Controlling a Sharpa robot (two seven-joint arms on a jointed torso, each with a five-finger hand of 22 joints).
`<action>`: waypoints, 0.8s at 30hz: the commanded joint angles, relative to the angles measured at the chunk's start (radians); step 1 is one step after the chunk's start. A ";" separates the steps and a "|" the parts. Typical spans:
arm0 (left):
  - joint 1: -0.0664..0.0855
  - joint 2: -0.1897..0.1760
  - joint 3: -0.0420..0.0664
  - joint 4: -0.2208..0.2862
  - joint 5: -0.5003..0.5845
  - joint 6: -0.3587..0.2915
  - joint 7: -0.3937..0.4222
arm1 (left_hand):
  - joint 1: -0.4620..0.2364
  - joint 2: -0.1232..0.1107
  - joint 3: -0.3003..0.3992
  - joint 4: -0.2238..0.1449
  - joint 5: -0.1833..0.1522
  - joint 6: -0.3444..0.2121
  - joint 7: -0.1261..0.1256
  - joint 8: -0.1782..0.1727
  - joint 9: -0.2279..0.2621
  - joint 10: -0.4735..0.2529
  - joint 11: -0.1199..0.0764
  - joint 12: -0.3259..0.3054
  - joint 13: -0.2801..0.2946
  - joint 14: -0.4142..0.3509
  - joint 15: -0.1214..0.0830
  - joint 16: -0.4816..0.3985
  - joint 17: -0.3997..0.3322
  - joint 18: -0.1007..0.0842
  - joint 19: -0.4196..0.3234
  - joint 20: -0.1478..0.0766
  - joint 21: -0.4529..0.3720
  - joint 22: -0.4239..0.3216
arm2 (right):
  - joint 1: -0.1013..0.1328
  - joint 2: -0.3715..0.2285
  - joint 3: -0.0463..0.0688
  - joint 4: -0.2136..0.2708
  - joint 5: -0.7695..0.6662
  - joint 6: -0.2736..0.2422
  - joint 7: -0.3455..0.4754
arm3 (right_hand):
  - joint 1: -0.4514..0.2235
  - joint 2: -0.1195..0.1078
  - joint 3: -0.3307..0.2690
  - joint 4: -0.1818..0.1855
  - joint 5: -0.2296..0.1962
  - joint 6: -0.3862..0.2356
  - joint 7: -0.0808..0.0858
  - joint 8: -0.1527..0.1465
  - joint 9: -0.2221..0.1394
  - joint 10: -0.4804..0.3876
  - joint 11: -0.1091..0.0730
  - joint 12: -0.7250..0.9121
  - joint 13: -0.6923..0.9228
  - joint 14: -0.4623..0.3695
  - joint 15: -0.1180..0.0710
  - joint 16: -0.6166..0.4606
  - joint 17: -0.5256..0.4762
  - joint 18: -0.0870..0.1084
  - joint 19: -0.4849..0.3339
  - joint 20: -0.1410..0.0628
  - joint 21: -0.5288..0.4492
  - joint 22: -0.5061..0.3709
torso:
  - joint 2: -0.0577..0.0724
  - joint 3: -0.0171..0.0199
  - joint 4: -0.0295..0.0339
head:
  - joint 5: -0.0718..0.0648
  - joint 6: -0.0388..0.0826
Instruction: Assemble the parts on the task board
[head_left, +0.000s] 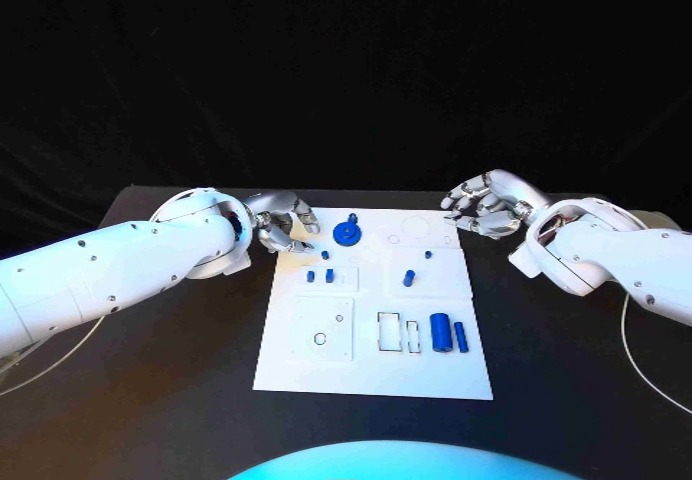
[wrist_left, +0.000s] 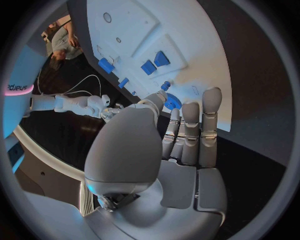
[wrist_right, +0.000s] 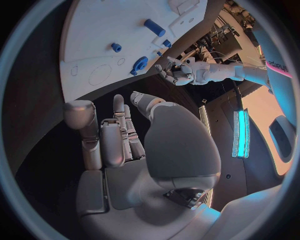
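The white task board (head_left: 372, 368) lies in the middle of the black table. A blue round part with a knob (head_left: 348, 232) stands near its far edge. Small blue pieces (head_left: 319, 276) and another (head_left: 410, 278) sit mid-board, and two blue cylinders (head_left: 449, 333) lie near the right side. My left hand (head_left: 281, 222) hovers at the board's far left corner, holding nothing, fingers loosely extended (wrist_left: 190, 135) toward the round part (wrist_left: 173, 101). My right hand (head_left: 483, 205) hangs off the far right corner, also holding nothing (wrist_right: 125, 145); the round part (wrist_right: 139, 65) lies to the left of it.
A rectangular outlined slot (head_left: 392, 332) lies left of the cylinders, and a square plate with holes (head_left: 320, 330) sits at the near left. Bare black table (head_left: 159, 370) stretches on both sides of the board.
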 joint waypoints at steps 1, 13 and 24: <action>0.005 -0.023 0.003 0.003 0.259 -0.034 0.091 | 0.010 0.002 -0.001 0.014 0.003 0.006 0.010 0.001 0.002 0.003 -0.003 0.011 -0.002 -0.004 -0.001 -0.003 -0.010 0.004 0.003 -0.001 -0.003 -0.002 | -0.001 -0.003 0.000 0.015 -0.261 0.067 -0.040 | 0.020 0.006 0.036 -0.026 -0.002 0.020 -0.002 -0.008 -0.004 0.019 -0.002 -0.040 -0.046 0.030 -0.003 0.019 0.019 -0.011 0.020 -0.001 0.045 0.044 | 0.000 0.0010 -0.0022 | -0.001 0.004; 0.005 -0.098 0.005 0.057 0.877 -0.080 0.331 | 0.021 -0.011 0.129 0.031 0.002 0.149 0.014 0.038 0.012 0.267 -0.054 0.136 0.034 -0.087 -0.037 -0.087 -0.073 0.023 -0.060 -0.031 -0.146 -0.128 | 0.002 -0.010 0.001 0.106 -0.721 0.176 -0.196 | -0.017 -0.009 0.067 -0.049 -0.030 0.061 -0.013 -0.028 -0.026 0.047 -0.001 -0.141 -0.157 0.064 -0.002 0.083 0.085 -0.042 0.075 -0.003 0.207 0.205 | -0.001 -0.0045 -0.0021 | -0.042 0.019; -0.004 -0.120 0.005 0.113 1.005 -0.080 0.377 | 0.014 -0.016 0.137 0.025 0.000 0.159 0.012 0.041 0.016 0.287 -0.058 0.154 0.044 -0.088 -0.040 -0.091 -0.073 0.023 -0.059 -0.035 -0.154 -0.134 | -0.002 0.023 0.000 0.108 -0.861 0.203 -0.271 | -0.041 -0.039 0.065 -0.055 -0.036 0.024 0.009 -0.066 -0.050 0.003 0.022 -0.195 -0.209 0.062 0.017 0.082 0.081 -0.041 0.068 0.011 0.202 0.203 | 0.000 -0.0026 -0.0012 | -0.054 0.024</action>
